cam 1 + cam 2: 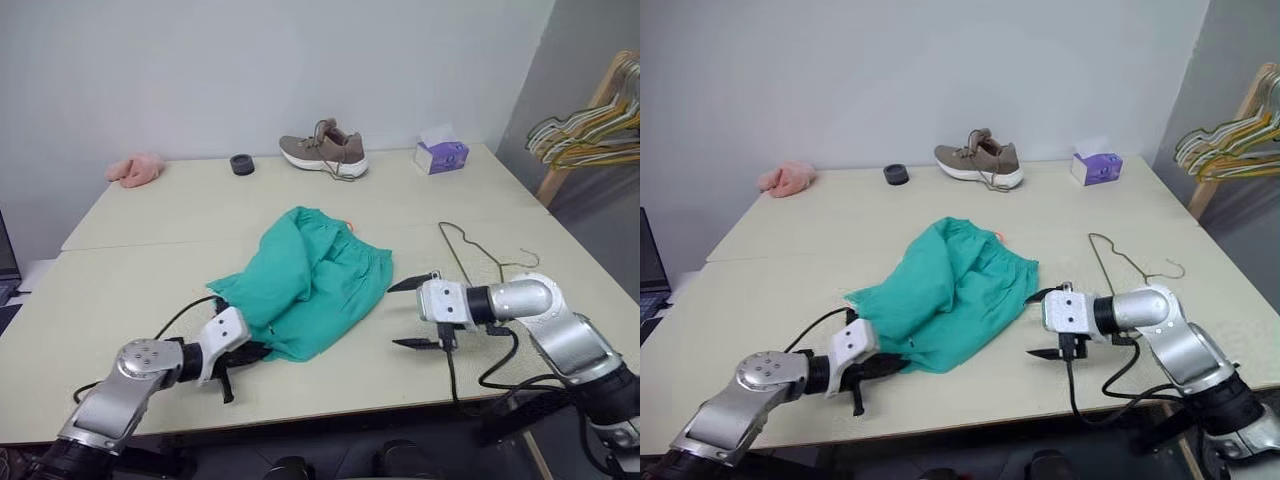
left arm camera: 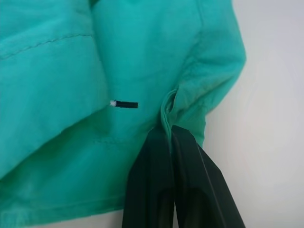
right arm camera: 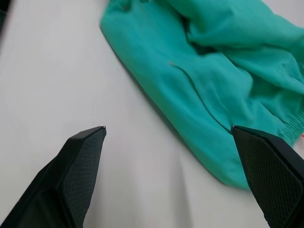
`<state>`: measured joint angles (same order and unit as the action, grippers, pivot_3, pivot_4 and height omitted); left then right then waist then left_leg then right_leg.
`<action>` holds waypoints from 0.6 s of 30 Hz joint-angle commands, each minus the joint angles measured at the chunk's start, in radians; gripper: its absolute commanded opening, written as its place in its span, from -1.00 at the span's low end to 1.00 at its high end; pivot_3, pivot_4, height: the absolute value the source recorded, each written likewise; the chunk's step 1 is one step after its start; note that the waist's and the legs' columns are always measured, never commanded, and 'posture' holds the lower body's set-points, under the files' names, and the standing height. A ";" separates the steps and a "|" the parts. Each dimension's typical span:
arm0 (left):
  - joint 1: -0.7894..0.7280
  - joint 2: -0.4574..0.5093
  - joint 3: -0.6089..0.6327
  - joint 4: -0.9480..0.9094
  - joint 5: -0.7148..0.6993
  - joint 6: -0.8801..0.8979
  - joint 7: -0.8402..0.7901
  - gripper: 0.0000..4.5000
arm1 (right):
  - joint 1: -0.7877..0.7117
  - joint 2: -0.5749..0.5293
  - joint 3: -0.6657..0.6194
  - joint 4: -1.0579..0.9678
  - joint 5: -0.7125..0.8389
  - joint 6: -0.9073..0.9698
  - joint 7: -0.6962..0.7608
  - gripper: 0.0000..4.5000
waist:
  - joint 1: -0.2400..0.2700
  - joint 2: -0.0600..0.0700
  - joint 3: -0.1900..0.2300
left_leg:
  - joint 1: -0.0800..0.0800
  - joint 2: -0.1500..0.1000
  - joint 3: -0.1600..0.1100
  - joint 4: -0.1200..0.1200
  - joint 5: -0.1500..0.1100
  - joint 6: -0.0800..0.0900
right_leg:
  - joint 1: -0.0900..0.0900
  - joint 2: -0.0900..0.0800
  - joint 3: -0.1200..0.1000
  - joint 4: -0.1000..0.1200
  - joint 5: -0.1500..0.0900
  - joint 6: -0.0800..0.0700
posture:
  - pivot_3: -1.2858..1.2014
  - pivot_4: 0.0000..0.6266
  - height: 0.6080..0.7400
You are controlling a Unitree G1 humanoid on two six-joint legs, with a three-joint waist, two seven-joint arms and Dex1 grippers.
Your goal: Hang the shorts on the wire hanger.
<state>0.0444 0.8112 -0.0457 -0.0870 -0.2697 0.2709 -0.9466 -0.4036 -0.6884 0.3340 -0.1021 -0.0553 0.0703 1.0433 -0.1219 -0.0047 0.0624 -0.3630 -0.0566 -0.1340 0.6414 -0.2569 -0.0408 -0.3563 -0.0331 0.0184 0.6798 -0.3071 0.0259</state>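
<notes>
Item: teal-green soft fabric shorts, crumpled mid-table, long axis running from near-left to far-right. Left gripper pinched closed on the near-left hem fold. Right gripper, fingers spread wide and empty, just right of the shorts' right edge. Thin olive wire hanger flat on the table, beyond the right gripper.
</notes>
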 commanded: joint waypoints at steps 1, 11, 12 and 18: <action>0.008 -0.009 0.130 -0.070 -0.092 0.037 0.016 -0.98 | -0.075 0.049 0.023 0.137 -0.120 -0.110 -0.127 1.00 | -0.002 0.000 0.000 | -0.001 0.000 0.000 0.000 0.000 0.000 | -0.001 0.000 0.000 0.000 0.000 0.000 | -0.12 -1.00 1.00; 0.003 -0.004 0.327 -0.148 -0.245 0.185 0.040 -0.98 | -0.355 0.264 0.160 0.742 -0.392 -0.434 -0.461 1.00 | -0.024 0.000 0.000 | -0.001 -0.001 0.000 -0.001 0.000 0.000 | 0.000 0.000 0.000 0.001 0.003 -0.005 | -0.09 -1.00 1.00; -0.003 -0.002 0.338 -0.152 -0.252 0.197 0.044 -0.98 | -0.383 0.283 0.171 0.806 -0.412 -0.460 -0.493 1.00 | -0.025 0.000 0.000 | 0.000 -0.001 0.000 -0.001 0.000 0.000 | 0.000 0.000 0.000 0.001 0.003 -0.005 | -0.08 -1.00 1.00; -0.007 0.006 0.388 -0.186 -0.276 0.252 0.063 -1.00 | -0.509 0.393 0.189 1.102 -0.473 -0.531 -0.665 0.83 | -0.033 -0.001 -0.001 | 0.000 -0.001 -0.001 -0.001 0.000 0.000 | 0.000 0.001 0.001 0.001 0.003 -0.006 | -0.07 -1.00 1.00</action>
<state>0.0431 0.7994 0.2993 -0.2385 -0.5291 0.5173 -0.8902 -0.8752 -0.3045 0.5265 0.9554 -0.5093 -0.4375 0.4330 -0.1552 -0.0054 0.0619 -0.3628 -0.0576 -0.1352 0.6405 -0.2567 -0.0411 -0.3560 -0.0317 0.0197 0.6812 -0.3038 0.0200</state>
